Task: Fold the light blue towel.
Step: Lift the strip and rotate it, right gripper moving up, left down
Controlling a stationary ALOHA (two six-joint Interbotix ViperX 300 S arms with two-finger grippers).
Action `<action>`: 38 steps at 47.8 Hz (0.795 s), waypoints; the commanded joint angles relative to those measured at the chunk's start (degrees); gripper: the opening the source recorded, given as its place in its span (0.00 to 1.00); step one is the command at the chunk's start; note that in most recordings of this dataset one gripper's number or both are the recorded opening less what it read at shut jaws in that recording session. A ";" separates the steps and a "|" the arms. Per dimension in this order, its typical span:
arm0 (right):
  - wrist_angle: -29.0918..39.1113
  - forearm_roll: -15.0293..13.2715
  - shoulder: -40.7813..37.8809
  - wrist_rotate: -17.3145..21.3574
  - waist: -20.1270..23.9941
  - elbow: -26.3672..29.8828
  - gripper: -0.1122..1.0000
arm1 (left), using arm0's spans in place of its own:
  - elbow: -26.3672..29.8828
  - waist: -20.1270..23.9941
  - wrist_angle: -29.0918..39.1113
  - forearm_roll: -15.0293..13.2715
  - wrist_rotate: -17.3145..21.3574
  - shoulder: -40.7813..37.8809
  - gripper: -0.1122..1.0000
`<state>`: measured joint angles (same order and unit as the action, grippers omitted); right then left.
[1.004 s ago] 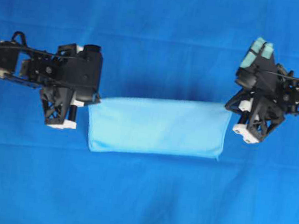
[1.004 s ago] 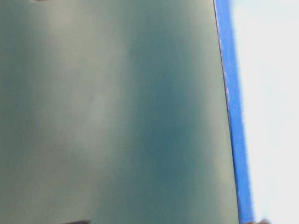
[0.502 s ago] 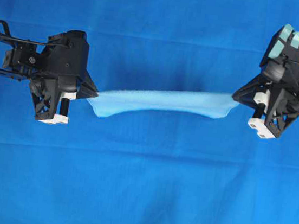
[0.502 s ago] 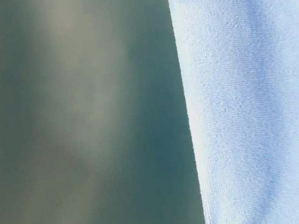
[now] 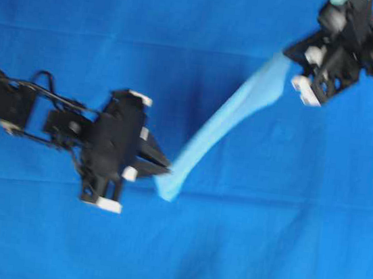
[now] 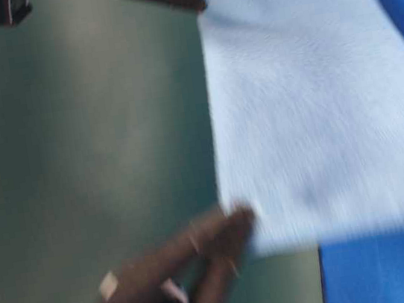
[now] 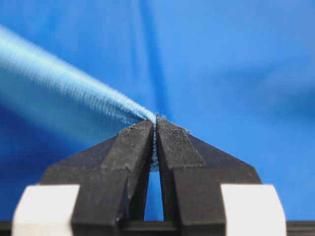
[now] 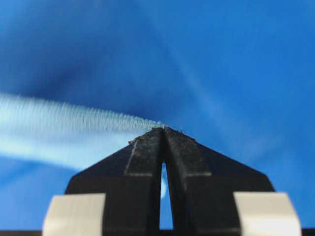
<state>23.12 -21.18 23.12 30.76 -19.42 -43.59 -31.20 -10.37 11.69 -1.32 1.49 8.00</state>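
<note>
The deep blue table covering (image 5: 37, 244) fills the overhead view and carries nothing but the robot's own work. Above it the light blue towel (image 5: 226, 120) hangs off the surface, stretched into a narrow band that runs diagonally from near the far right corner of the covering down toward its middle. In the table-level view the same cloth (image 6: 316, 105) shows as a broad flat sheet held up by 2 ends, so it looks already doubled and taut, not draped loose.

The left gripper (image 5: 162, 170) holds the lower end of the band, left of the covering's centre. Its wrist camera shows the jaws pressed together on the hem, with threads of cloth poking out at the tips (image 7: 155, 129). The right gripper (image 5: 294, 52) holds the upper end near the far right corner, and its own camera shows the jaws clamped on that hem the same way (image 8: 163, 132).

The step in hand seems to be carrying the lifted towel, turned across the covering, ahead of another fold. The next move would call for lowering both ends together, keeping the cloth tight enough to land flat, and matching the edges before either grip lets go. Slack or uneven descent could leave the fold skewed.
</note>
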 commanded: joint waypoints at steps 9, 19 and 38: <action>-5.54 -4.31 -9.14 -0.35 -2.64 10.11 0.11 | 11.34 -3.16 -0.53 -0.09 3.96 -6.86 0.13; -5.45 -4.57 -12.74 -0.70 -2.64 14.33 0.11 | 14.77 -4.04 -0.53 0.00 5.19 -9.40 0.13; -2.90 -4.57 -4.75 -0.62 -3.52 5.80 0.11 | 19.60 -3.87 -11.34 -0.09 9.58 -17.40 0.13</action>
<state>19.78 -25.05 14.94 29.79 -20.65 -36.91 -15.38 -11.34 3.08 -1.23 9.67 -8.44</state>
